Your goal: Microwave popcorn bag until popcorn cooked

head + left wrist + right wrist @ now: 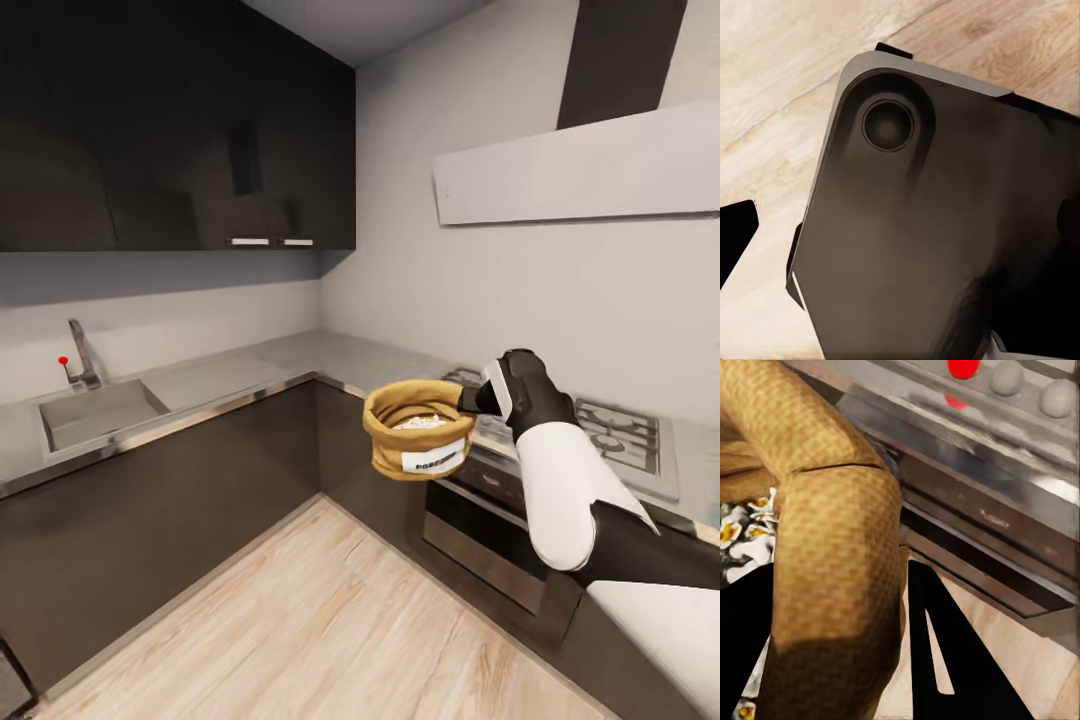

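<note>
The tan burlap popcorn bag (415, 432) hangs in the air above the floor, in front of the oven, its white label facing me. Whitish popcorn (421, 422) lies heaped inside it. My right gripper (481, 398) is shut on the bag's rolled rim at its right side. In the right wrist view the gripper (840, 660) has a black finger (945, 660) on each side of the rim (832, 547), and popcorn (742, 536) shows inside the bag. The grey countertop (230, 372) runs along both walls. The microwave is out of view. A dark fingertip (735, 240) of my left gripper shows over the floor.
A sink (95, 412) with a faucet (82, 355) is set in the left counter. A gas hob (620, 432) sits above a steel oven (490, 520) with a red knob (961, 367). Dark cabinets (180, 130) hang overhead. Wood floor (330, 620) lies open below. The robot's dark body (930, 225) is seen close up.
</note>
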Robot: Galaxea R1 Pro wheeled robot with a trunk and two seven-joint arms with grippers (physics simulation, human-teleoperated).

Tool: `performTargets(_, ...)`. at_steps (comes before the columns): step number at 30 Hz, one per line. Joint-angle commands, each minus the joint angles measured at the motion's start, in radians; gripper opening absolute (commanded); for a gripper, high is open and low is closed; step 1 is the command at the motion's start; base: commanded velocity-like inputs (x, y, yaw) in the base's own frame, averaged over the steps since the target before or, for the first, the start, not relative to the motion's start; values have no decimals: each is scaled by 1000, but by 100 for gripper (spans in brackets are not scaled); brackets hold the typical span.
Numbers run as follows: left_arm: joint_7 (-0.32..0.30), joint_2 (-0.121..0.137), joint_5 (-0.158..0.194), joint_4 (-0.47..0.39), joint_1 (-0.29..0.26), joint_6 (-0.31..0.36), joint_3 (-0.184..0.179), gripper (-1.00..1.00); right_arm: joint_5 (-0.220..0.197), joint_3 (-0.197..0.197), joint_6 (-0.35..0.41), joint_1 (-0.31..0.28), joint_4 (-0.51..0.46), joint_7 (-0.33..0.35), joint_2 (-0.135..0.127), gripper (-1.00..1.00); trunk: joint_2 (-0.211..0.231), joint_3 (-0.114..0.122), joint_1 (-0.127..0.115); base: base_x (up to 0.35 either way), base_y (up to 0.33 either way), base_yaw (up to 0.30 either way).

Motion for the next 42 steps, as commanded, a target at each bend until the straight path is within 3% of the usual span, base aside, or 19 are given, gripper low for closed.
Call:
performTargets(1, -1, 0, 0, -1, 0, -1, 7, 100, 2, -6, 3, 12, -1, -1, 2, -100, -1, -1, -1, -346, 0, 0)
performTargets(12, -1, 1, 2, -1, 0, 0, 6, 100, 0, -7, 3, 120, 0, -1, 2, -100, -1, -1, -1, -346, 0, 0)
performTargets(17, -1, 1, 0, -1, 0, -1, 5, 100, -1, -11, 3, 196, 3, 2, 0, -100, -1, -1, -1, -339, 0, 0)
performTargets(22, -1, 1, 0, -1, 0, -1, 6, 100, 0, -11, 3, 201, 4, 40, 0, -100, -1, -1, -1, -117, 0, 0)
performTargets(30, -1, 1, 0, -1, 0, -1, 6, 100, 2, -11, 3, 201, 22, 44, 0, -100, -1, -1, -1, -2, 0, 0)
performTargets(42, -2, 1, -1, -1, 0, -1, 6, 100, 8, -11, 3, 201, 22, 44, -1, -100, -1, -1, -1, -332, 0, 0)
